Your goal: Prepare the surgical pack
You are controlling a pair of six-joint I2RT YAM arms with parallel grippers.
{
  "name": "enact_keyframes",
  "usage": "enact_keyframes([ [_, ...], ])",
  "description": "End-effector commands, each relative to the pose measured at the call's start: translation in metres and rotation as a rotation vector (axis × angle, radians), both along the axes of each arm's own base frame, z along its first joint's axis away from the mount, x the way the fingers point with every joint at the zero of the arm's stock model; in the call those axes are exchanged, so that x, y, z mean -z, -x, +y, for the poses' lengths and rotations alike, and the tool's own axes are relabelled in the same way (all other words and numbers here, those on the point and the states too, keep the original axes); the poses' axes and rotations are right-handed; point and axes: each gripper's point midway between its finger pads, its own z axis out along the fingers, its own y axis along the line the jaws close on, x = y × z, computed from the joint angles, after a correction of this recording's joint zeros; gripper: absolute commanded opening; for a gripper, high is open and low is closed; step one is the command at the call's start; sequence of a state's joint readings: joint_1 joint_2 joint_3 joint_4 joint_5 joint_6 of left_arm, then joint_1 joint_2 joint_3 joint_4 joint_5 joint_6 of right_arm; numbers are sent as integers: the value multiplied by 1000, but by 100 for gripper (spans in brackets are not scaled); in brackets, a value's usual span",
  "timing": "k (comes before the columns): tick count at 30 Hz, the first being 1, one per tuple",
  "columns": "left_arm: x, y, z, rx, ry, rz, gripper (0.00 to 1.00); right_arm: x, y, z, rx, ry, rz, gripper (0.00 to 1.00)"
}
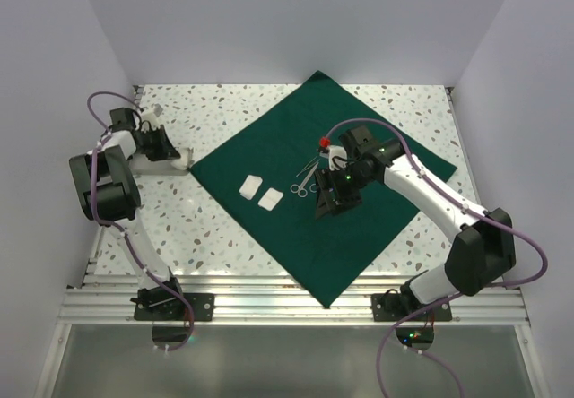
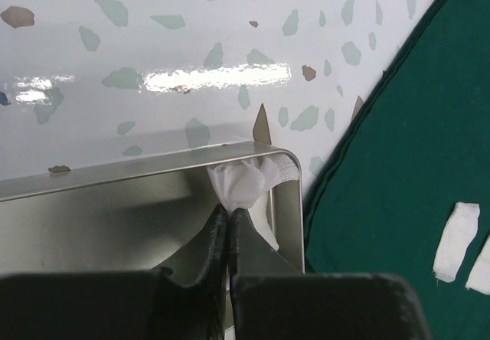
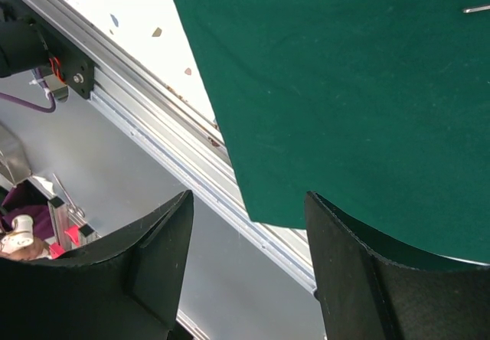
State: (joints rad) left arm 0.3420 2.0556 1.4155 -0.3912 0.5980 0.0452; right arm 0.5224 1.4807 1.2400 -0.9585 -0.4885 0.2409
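The dark green drape of the surgical pack lies spread flat as a diamond on the table. Two white gauze squares and thin silver instruments rest on it near the middle. My left gripper is over the right corner of a metal tray, shut on a bunched white gauze. My right gripper hovers open over the drape's middle with nothing between its fingers; in the top view the right gripper sits just right of the instruments.
The metal tray lies left of the drape on the speckled table. The drape's edge runs close beside the tray. An aluminium rail marks the table's near edge, below the drape's corner. White walls close in the sides and back.
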Motion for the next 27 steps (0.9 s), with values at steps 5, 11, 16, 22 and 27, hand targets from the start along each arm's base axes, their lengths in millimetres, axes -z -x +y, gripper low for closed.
enact_keyframes([
  [5, 3, 2, 10, -38, -20, 38, 0, -11, -8, 2, -8, -10, -33, 63],
  [11, 8, 7, 17, -84, -44, 67, 0, -11, -9, 3, -8, -12, -35, 63],
  [16, 7, 9, 23, -134, -41, 81, 25, -10, -12, 4, -4, -12, -34, 63],
  [22, -18, 11, 25, -181, -34, 39, 54, -10, -21, 13, 18, -33, -35, 63],
  [27, -39, 20, 37, -278, -84, 63, 57, -10, -47, 32, 96, -87, -50, 63],
])
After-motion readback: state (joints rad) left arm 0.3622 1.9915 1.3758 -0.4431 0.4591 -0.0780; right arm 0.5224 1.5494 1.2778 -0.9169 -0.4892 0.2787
